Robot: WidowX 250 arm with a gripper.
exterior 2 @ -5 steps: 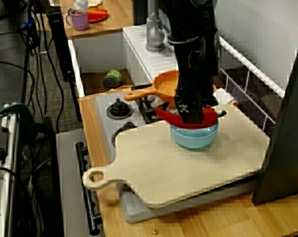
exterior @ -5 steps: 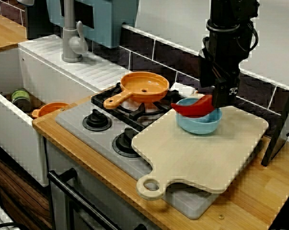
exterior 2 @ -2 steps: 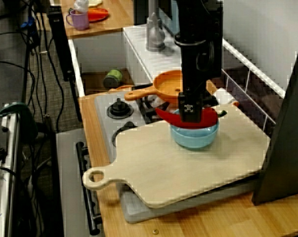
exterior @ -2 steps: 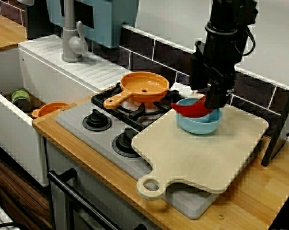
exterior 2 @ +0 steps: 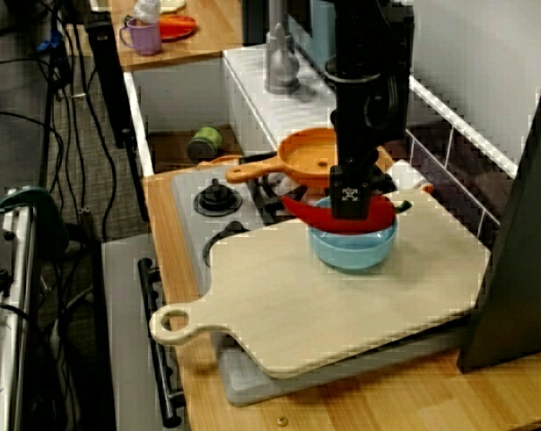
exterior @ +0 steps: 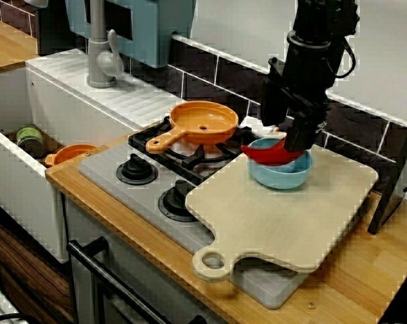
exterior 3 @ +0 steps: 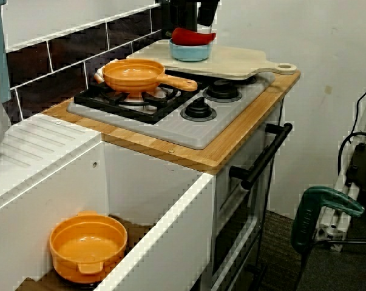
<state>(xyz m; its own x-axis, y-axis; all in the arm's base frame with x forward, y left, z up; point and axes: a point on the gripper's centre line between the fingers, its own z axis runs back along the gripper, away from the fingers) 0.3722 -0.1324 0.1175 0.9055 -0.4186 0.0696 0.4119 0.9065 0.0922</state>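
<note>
On the cutting board [exterior: 284,216] overlapping the stove [exterior: 115,177], a blue bowl [exterior: 281,175] holds a red pepper [exterior: 269,154], with an orange pan [exterior: 203,123] just behind. The tool [exterior: 294,140] hangs right over the pepper; it is open and grips nothing.

Orange pan [exterior: 204,120] on stove [exterior: 100,168], bowl [exterior 3: 88,245] in sink [exterior 3: 164,236]

Glossy plastic: red pepper [exterior: 270,154], blue bowl [exterior: 281,175]. Matt pale wood: cutting board [exterior: 291,216].

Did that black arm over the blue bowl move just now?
Yes. Against the blue bowl, the gripper has slid left, toward the orange pan, and lowered slightly.
</note>
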